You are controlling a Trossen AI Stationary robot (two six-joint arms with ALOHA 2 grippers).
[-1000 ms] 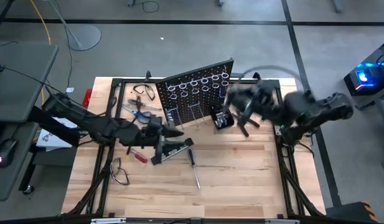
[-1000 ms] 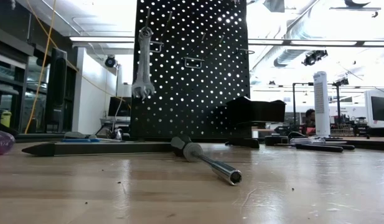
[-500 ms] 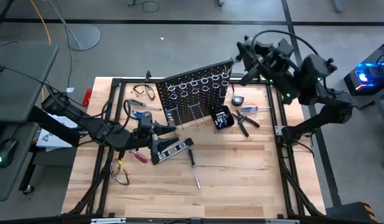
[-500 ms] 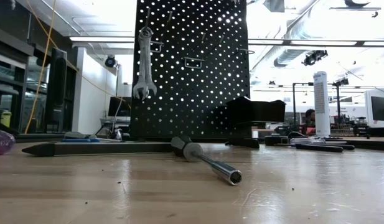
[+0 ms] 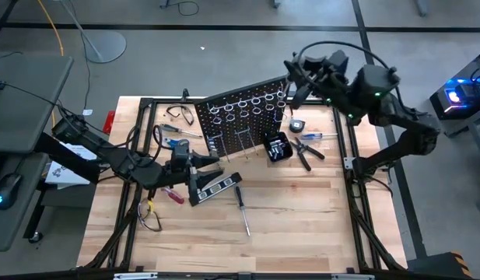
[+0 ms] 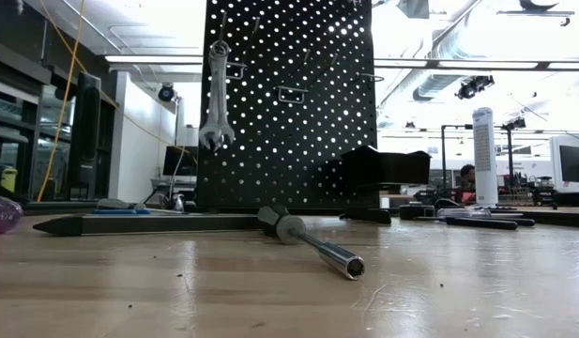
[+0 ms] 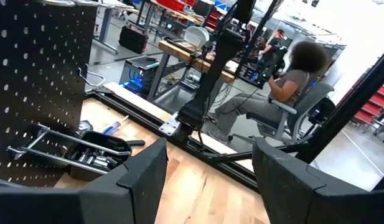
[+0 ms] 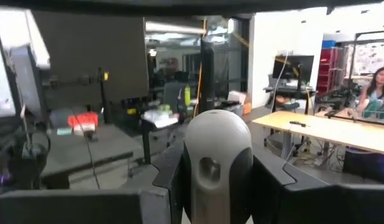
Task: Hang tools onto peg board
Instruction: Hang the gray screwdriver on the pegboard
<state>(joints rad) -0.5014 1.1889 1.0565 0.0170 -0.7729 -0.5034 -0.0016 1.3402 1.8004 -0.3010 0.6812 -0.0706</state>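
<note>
The peg board (image 5: 247, 117) stands upright near the table's (image 5: 302, 225) far edge; the left gripper (image 5: 212, 165) is raised in front of it; the right gripper (image 5: 296, 78) is raised above its right end; pliers (image 5: 306, 152) lie beside a small black box (image 5: 278, 148).

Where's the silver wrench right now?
In the low view the silver wrench hangs upright from a hook near the peg board's upper left corner, clear of the table, above the grey-handled driver lying in front.
</note>
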